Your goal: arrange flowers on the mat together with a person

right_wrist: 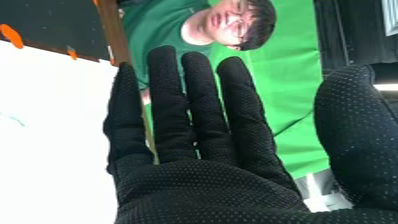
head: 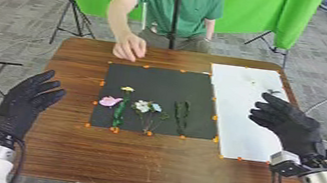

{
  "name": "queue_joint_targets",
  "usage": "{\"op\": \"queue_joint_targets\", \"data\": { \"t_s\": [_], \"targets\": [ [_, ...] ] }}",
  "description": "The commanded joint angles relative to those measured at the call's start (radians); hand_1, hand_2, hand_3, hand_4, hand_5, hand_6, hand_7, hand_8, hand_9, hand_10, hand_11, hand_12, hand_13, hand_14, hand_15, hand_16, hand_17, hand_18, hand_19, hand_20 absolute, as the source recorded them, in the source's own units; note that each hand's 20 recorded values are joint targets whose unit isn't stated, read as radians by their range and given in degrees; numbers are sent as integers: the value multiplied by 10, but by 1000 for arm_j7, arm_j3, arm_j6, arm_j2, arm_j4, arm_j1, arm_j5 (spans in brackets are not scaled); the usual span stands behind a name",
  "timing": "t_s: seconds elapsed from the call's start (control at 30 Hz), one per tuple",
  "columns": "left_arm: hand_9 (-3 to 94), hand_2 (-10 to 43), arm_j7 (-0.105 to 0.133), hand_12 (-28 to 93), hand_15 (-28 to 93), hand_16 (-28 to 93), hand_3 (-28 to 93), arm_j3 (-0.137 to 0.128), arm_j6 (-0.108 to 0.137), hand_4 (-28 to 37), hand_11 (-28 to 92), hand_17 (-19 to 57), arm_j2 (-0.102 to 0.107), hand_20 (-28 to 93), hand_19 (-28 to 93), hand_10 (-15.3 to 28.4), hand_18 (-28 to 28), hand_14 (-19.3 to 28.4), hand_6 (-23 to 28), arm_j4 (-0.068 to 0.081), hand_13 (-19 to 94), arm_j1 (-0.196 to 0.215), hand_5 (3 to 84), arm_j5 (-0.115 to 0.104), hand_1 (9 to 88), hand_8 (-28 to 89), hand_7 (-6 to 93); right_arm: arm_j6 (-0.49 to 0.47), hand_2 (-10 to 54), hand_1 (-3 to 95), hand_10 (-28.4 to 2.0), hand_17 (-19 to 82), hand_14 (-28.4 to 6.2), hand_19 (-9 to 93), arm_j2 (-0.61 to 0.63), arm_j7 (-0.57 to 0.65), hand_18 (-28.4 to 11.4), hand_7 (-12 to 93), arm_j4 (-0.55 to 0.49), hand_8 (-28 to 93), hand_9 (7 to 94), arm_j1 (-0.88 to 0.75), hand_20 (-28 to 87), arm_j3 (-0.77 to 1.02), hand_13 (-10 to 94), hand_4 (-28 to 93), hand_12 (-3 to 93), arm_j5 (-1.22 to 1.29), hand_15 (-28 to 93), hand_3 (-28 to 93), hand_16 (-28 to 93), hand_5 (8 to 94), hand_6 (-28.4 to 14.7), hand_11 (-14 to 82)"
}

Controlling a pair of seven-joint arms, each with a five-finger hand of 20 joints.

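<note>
Flowers (head: 144,106) on the black mat's (head: 156,81) near half, sprig (head: 272,92) on the white sheet (head: 243,124), right hand (head: 295,128) beside it — fingers straight, thumb apart — left hand (head: 21,104) left of the mat, fingers loosely extended, person's hand (head: 129,47) beyond it.

Table (head: 176,177): brown wood, before me
Floor (head: 10,35): grey
Cloth (head: 281,16): green, hanging beyond the far edge
Stand (head: 72,4): black, near far left corner

We record a worktop (head: 154,171) of brown wood, grained, with a slight gloss. We find the black mat (head: 165,87) matt and smooth. We note gloves (right_wrist: 204,187) of black fabric, matt, dotted with fine texture. We observe green cloth (right_wrist: 298,90), softly creased.
</note>
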Motion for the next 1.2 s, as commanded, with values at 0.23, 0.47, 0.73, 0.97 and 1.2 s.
{"op": "queue_joint_targets", "data": {
  "t_s": [0.23,0.47,0.73,0.97,1.2],
  "targets": [
    [341,12,6,163,397,2,698,-10,15,-252,297,-36,-12,87,505,143,227,179,28,-8,307,29,378,-10,280,-94,225,-12,14,180,-153,131,-136,527,62,-7,-215,141,34,-77,494,80,295,-44,419,-225,241,-27,327,877,246,502,-48,162],
    [341,13,6,163,397,2,696,-20,15,-250,296,-36,-4,87,504,144,227,180,29,-11,308,31,378,-7,280,-94,223,32,12,180,-154,130,-136,523,76,-34,-215,141,35,-77,495,83,294,-55,419,-227,242,-40,328,879,245,501,-48,160],
    [342,12,12,163,397,1,697,-26,21,-250,295,-36,0,88,504,145,227,180,29,-12,309,36,379,-9,280,-93,223,559,-56,262,-126,215,-107,634,369,-124,-189,225,71,-109,587,237,348,-257,530,-258,237,-565,438,850,222,559,-21,236],
    [341,13,18,164,397,1,696,-30,31,-251,294,-36,0,88,505,144,228,180,29,-21,309,66,378,-17,279,-94,223,677,-94,296,-100,217,-72,642,554,25,-168,299,245,-144,545,453,364,-447,486,-282,236,-1319,449,871,208,535,5,267],
    [340,13,14,164,396,1,696,-33,23,-250,293,-36,16,88,505,144,228,180,29,-18,308,52,378,-12,279,-93,220,615,-95,290,-97,193,-66,640,660,244,-156,329,386,-163,437,634,377,-682,396,-283,236,-1510,449,885,203,461,-3,264]
  ]
}}
